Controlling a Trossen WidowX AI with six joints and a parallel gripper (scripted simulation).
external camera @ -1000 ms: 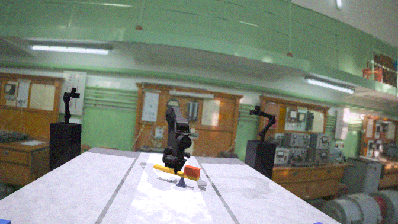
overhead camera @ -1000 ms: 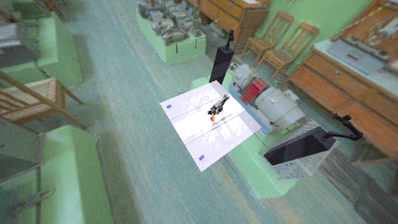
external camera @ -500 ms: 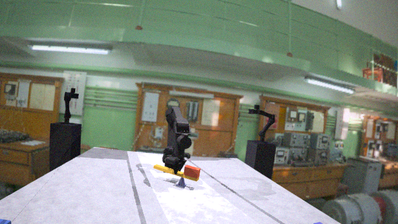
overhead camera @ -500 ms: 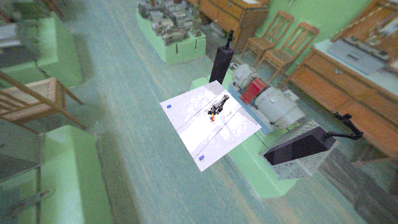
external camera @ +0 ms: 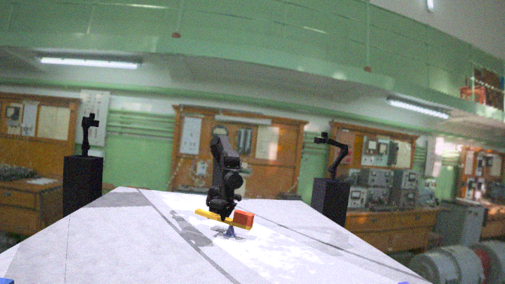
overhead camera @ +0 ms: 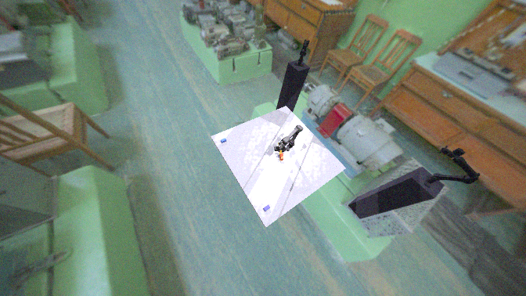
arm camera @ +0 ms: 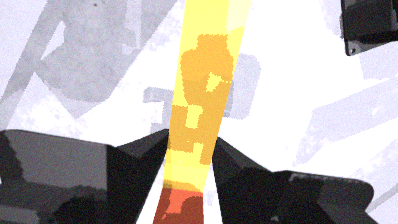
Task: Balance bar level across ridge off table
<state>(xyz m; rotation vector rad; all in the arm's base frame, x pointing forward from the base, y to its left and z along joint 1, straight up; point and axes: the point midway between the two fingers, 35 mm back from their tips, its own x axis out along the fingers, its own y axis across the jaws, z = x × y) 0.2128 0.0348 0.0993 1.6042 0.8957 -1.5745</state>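
While the top view shows the arm (overhead camera: 290,138) over the white tabletop (overhead camera: 250,164), the exterior view shows the yellow bar (external camera: 222,219) above the ridge (external camera: 229,231). In the wrist view, the jaws pinch it.

The arm (external camera: 225,165) reaches down, jaws clamped on something.

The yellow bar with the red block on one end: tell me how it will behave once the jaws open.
The yellow bar looks stiff; it shows no sag while clamped. The red block on one end probably makes that side heavier, so it may tip there unless the ridge sits toward the block. It slopes slightly now, block end lower.
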